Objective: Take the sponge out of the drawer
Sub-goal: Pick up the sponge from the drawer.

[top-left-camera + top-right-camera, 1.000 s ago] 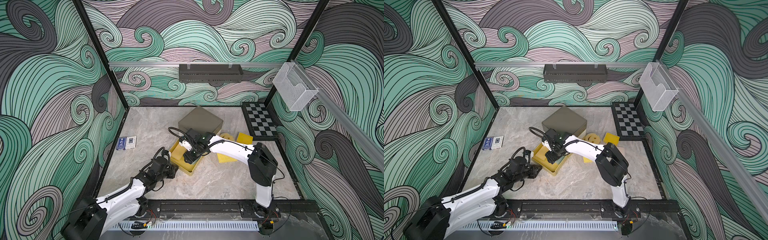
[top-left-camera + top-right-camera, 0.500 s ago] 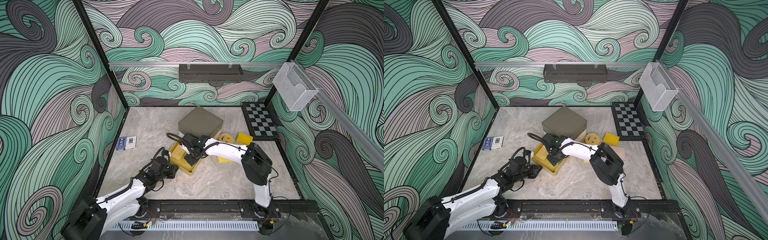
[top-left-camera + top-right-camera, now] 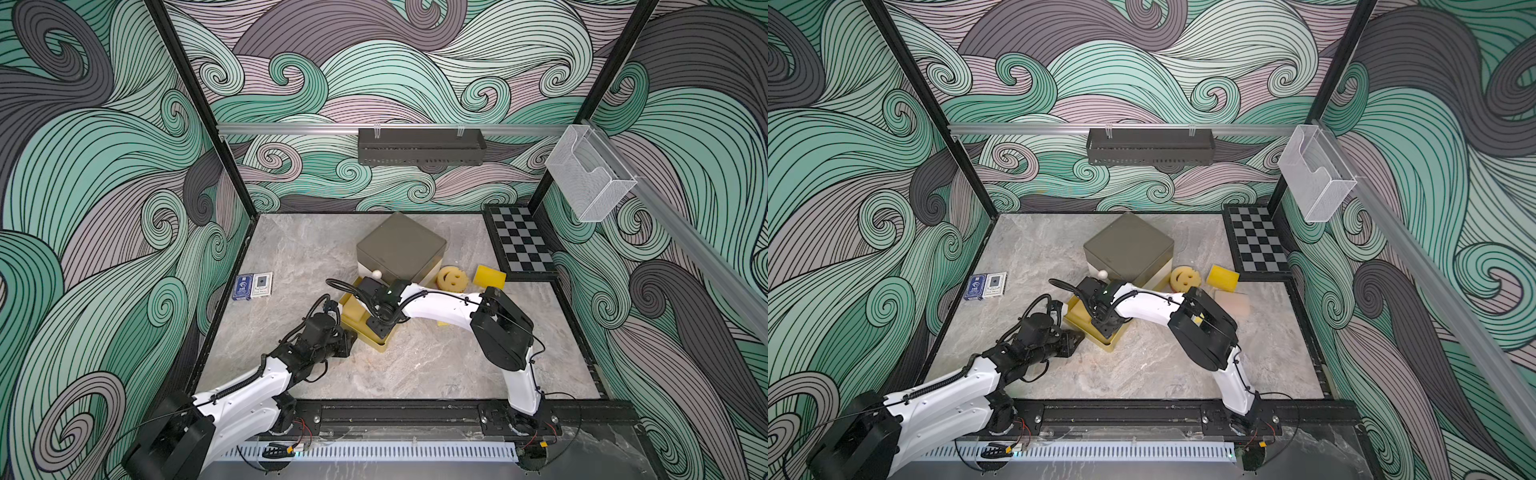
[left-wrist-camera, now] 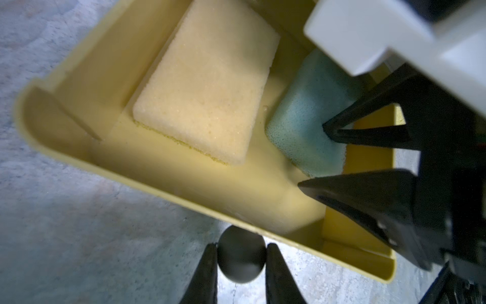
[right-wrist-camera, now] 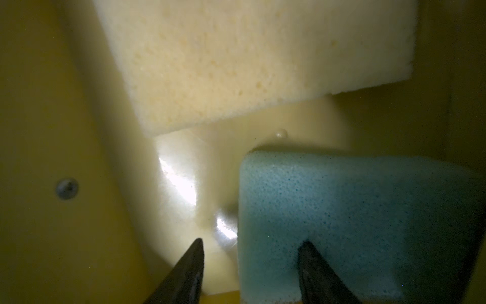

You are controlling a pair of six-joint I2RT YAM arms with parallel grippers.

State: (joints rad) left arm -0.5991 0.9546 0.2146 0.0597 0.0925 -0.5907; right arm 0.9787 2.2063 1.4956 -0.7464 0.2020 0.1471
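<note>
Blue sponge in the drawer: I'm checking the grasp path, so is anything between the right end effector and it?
Nothing visible stands between them. The right end effector is down inside the drawer at the blue sponge, with one finger on the sponge and the other beside its edge. The cream sponge lies alongside, apart.

I see the yellow drawer standing open at centre frame, just below the grey cabinet. My right gripper dips into it; my left gripper sits against its lower-left front. A smiley sponge, a yellow sponge and a pink sponge lie right of the cabinet.
</note>
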